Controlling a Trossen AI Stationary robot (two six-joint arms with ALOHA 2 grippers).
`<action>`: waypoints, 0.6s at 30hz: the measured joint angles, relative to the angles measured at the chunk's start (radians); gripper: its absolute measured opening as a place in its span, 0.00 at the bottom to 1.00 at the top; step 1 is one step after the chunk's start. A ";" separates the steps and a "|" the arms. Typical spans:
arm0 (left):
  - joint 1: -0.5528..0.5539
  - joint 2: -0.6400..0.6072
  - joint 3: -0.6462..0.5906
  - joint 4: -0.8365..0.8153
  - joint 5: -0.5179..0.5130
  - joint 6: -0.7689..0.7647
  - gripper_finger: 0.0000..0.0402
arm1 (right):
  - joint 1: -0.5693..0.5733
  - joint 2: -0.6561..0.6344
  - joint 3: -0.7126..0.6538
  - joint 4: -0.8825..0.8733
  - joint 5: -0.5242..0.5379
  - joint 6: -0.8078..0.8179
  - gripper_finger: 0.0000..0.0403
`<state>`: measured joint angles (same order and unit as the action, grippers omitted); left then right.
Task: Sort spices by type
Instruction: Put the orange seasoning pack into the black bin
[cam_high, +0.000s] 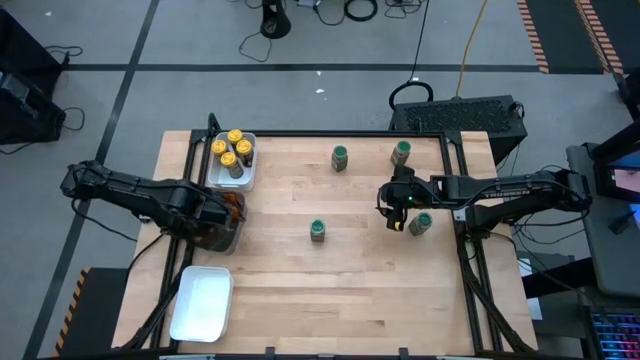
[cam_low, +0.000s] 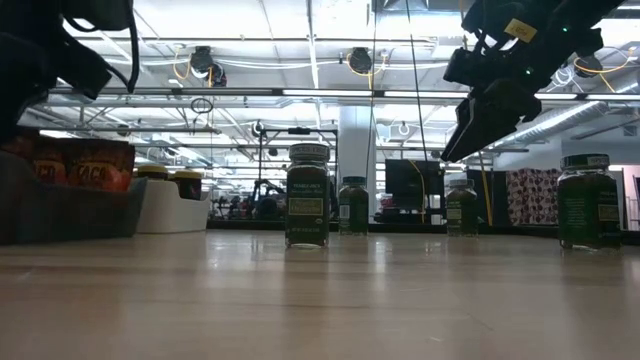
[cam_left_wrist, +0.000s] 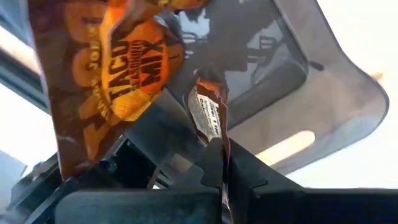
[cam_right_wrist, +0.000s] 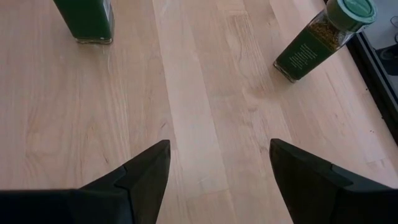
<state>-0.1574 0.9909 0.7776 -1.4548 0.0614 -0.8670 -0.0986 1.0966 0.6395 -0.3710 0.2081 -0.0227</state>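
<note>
My left gripper (cam_high: 215, 215) points down into the dark grey tray (cam_high: 236, 232) at the table's left and is shut on an orange-brown packet (cam_left_wrist: 208, 115). A second packet (cam_left_wrist: 118, 74), printed "Taco Seasoning Mix", stands beside it in the tray. Several yellow-lidded jars (cam_high: 232, 150) stand in a white tray (cam_high: 246, 175) behind it. Green-lidded jars stand on the table at the far middle (cam_high: 340, 157), far right (cam_high: 401, 152), centre (cam_high: 318, 230) and right (cam_high: 421, 223). My right gripper (cam_high: 393, 212) hangs open above the bare table, left of the right jar. My left gripper pinches the thin packet's upper edge (cam_left_wrist: 219, 148) between its two shut fingers (cam_left_wrist: 186, 180), coming from above and pointing down. The packet shows edge-on and stands upright inside the tray. Whether its lower end rests on the tray floor is hidden.
An empty white tray (cam_high: 203, 303) lies at the table's near left corner. Bare wood spans the table's middle and near side. In the right wrist view two green-lidded jars (cam_right_wrist: 87, 18) (cam_right_wrist: 317, 40) stand ahead of the open fingers.
</note>
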 joint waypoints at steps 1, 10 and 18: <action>0.000 0.000 0.000 0.001 0.002 0.020 0.01 | 0.000 0.000 0.000 0.000 0.000 0.000 0.64; 0.000 0.000 0.009 0.059 -0.062 0.341 0.01 | 0.000 0.000 0.000 0.000 0.000 0.000 0.64; 0.000 0.000 0.009 0.060 -0.142 0.581 0.01 | 0.000 0.000 0.000 0.000 0.000 0.000 0.64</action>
<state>-0.1574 0.9909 0.7864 -1.3952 -0.0802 -0.2856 -0.0984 1.0966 0.6395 -0.3710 0.2083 -0.0231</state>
